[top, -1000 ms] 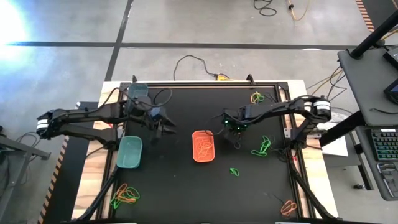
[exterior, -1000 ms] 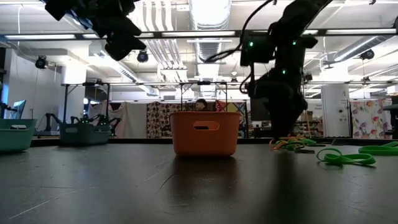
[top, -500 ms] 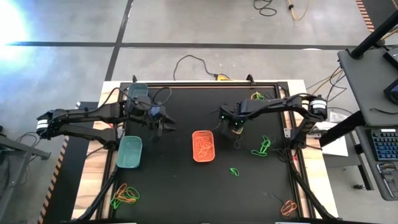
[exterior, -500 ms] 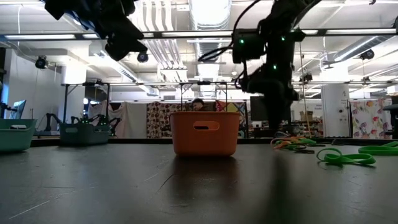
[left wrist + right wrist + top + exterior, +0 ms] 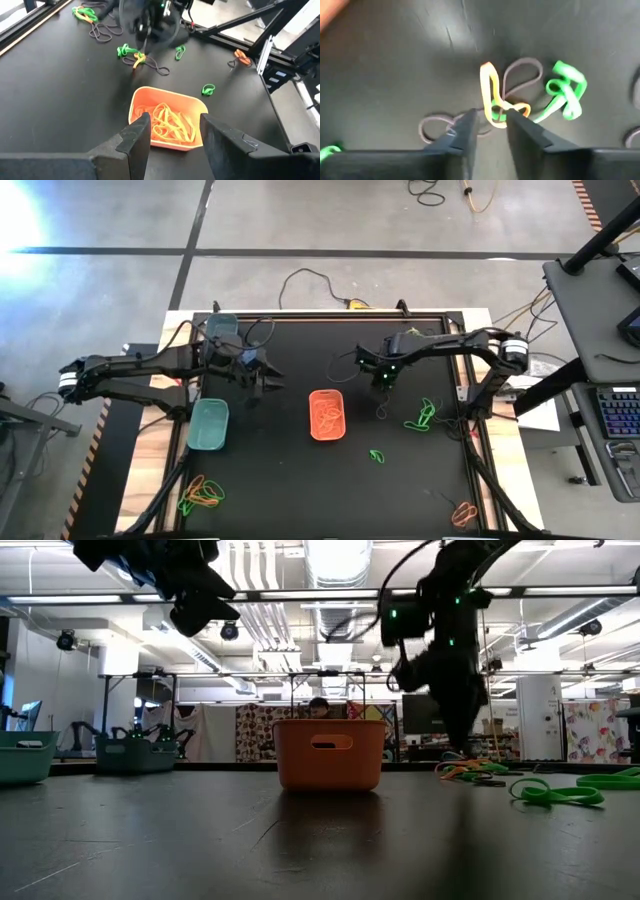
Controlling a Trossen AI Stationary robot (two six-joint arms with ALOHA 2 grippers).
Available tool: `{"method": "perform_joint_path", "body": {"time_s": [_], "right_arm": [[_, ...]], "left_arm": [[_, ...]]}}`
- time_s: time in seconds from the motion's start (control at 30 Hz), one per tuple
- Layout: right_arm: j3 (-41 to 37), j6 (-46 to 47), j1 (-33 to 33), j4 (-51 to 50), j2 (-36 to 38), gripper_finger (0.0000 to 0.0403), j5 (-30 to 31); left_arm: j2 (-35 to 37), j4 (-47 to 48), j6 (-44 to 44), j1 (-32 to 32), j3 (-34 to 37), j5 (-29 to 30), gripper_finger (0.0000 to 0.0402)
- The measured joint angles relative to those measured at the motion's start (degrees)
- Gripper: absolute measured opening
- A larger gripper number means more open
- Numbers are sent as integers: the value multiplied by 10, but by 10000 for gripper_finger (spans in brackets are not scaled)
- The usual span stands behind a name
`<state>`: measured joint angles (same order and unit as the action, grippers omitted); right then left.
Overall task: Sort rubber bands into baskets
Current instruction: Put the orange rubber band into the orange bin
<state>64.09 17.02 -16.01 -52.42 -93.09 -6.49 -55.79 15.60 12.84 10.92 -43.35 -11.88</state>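
Note:
The orange basket (image 5: 327,414) stands mid-table with orange rubber bands (image 5: 167,125) inside. The light teal basket (image 5: 209,425) and the dark grey-teal basket (image 5: 221,328) stand at the left. My right gripper (image 5: 492,117) hangs open, pointing down, just above a tangle of orange, green and brown bands (image 5: 510,95) that lies on the table right of the orange basket. The tangle shows through the gap between the fingers. My left gripper (image 5: 174,120) waits open in the air, left of the orange basket (image 5: 167,117), and holds nothing.
More green bands lie at the right (image 5: 423,417) and in front of the orange basket (image 5: 377,456). A mixed heap (image 5: 200,493) sits at the near left, orange ones (image 5: 463,513) at the near right, and some (image 5: 414,336) at the far right. Bare black tabletop lies between the baskets.
My right gripper has risen a little off the table over the tangle and shifted slightly toward the back and left, its wrist turning. The bands on the table lie where they were.

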Motion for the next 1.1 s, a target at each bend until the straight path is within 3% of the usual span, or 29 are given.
{"method": "perform_joint_path", "body": {"time_s": [0.17,0.33,0.47,0.67,0.87,1.1], "right_arm": [[-2,-6,0,11,-32,161,0],[-2,-16,0,12,-58,167,7],[1,-12,0,20,-66,128,44],[18,-13,-3,21,-52,21,66],[54,-27,-13,-19,-34,9,70],[103,-75,-79,-88,-3,9,153]], "left_arm": [[0,-9,5,-3,0,0,155],[0,-12,9,-4,0,-1,155],[0,-21,12,-4,0,0,155],[-1,-21,15,-4,0,0,155],[-2,-24,17,-4,0,-1,155],[-2,-32,16,-5,0,0,155]]}}
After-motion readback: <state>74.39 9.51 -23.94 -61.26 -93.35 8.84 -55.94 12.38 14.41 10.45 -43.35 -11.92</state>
